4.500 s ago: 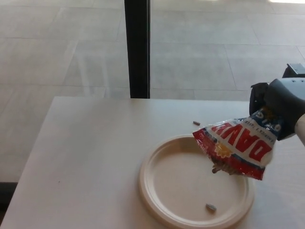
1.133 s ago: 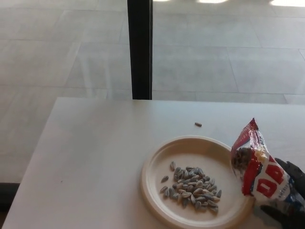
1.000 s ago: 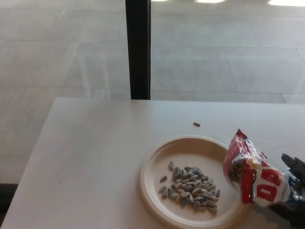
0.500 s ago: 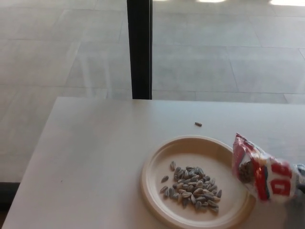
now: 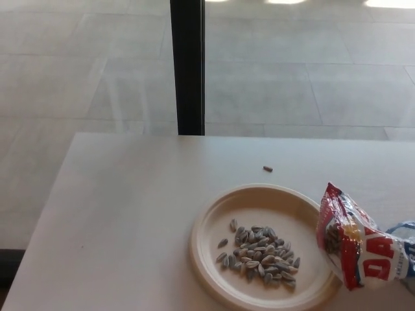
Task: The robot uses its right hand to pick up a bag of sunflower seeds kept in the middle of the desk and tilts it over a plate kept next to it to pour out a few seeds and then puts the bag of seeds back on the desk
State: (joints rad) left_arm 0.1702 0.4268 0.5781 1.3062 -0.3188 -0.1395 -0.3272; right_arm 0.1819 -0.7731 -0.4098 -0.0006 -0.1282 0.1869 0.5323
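The red, white and blue bag of sunflower seeds (image 5: 360,246) rests on the desk at the far right. Its open mouth faces left and overlaps the right rim of the plate. The cream round plate (image 5: 202,223) sits right of the desk's middle and holds a pile of grey seeds (image 5: 259,256). Neither hand shows, and the bag's far end runs out of the picture at the right edge.
One stray seed (image 5: 268,169) lies on the white desk (image 5: 130,207) behind the plate. A black window post (image 5: 188,65) stands beyond the desk's far edge, with tiled floor behind the glass. The desk's left edge slants down toward the front.
The bag has dropped lower and shifted slightly right, settling against the plate's rim. My right hand, seen under the bag a second ago, has left the picture. The seeds stay put.
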